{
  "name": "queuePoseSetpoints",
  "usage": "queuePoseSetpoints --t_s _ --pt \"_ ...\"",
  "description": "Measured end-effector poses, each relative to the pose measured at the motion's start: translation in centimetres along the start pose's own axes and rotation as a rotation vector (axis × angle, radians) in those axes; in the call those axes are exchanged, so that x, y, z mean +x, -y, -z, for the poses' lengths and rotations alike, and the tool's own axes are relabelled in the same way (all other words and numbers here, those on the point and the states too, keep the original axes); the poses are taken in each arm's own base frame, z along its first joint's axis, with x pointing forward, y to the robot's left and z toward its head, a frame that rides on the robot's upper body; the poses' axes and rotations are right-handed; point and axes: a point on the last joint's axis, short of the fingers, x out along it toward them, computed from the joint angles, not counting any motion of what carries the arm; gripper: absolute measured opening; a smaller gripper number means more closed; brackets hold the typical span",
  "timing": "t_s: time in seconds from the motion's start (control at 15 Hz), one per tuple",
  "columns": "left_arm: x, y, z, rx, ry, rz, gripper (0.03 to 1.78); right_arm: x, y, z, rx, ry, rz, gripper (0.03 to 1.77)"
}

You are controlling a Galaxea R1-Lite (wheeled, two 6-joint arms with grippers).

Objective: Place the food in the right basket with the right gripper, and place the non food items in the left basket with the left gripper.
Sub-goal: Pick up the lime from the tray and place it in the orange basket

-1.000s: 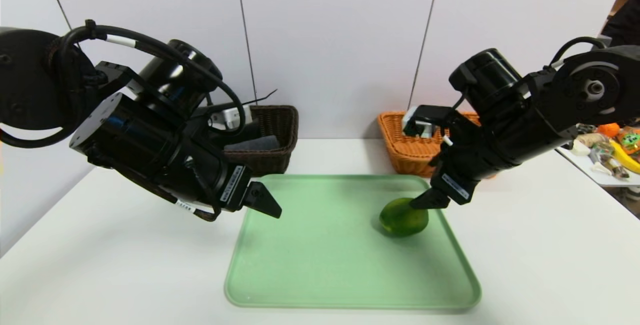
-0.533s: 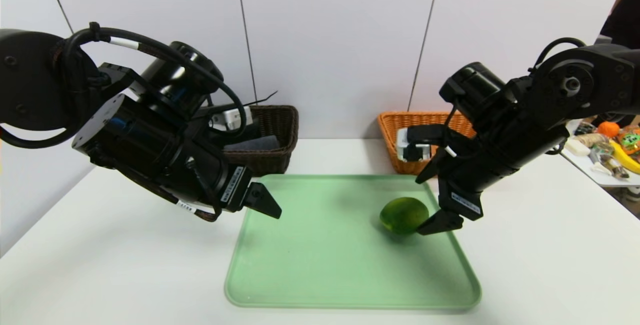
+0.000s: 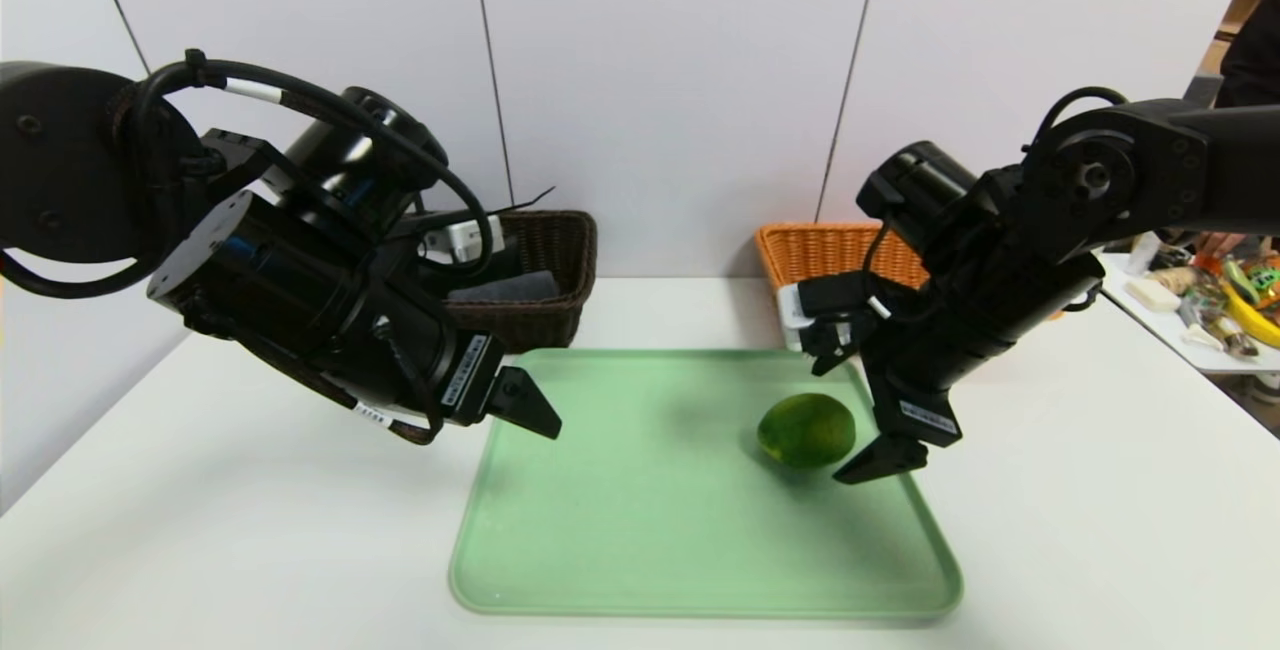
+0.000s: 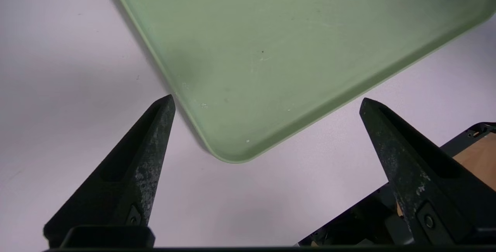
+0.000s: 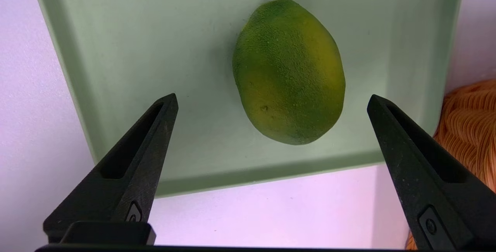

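Pebbly-skinned green fruit (image 5: 288, 71), smooth matt tray (image 5: 128, 35)

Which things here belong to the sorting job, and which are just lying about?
Job: green fruit, tray, orange basket, brown basket, right end effector, left end effector.

Lying about: clutter on the side table.

White desk (image 3: 220, 530). At center, resting flat, green tray (image 3: 640, 530). At 11 o'clock, against the wall, dark basket (image 3: 545, 275). At 1 o'clock, just beyond the tray's far right corner, orange basket (image 3: 825, 275).
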Motion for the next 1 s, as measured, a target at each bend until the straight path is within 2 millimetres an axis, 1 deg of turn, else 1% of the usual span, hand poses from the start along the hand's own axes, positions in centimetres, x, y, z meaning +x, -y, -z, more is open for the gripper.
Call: queuePoseSetpoints --t_s 0.2,0.53,1.0 --pt "0.0 0.0 0.0 -0.001 0.002 -0.008 1.69 0.7 0.3 0.0 -0.062 -0.005 -0.010 1.69" --pt "-0.2 0.0 0.0 -0.001 0.006 -0.008 1.69 2.4 0.8 0.2 -0.058 -0.020 -0.047 1.69" --pt "0.0 -0.2 0.1 -0.007 -0.003 -0.011 1.69 4.3 1.3 0.1 -0.053 -0.032 -0.082 1.70"
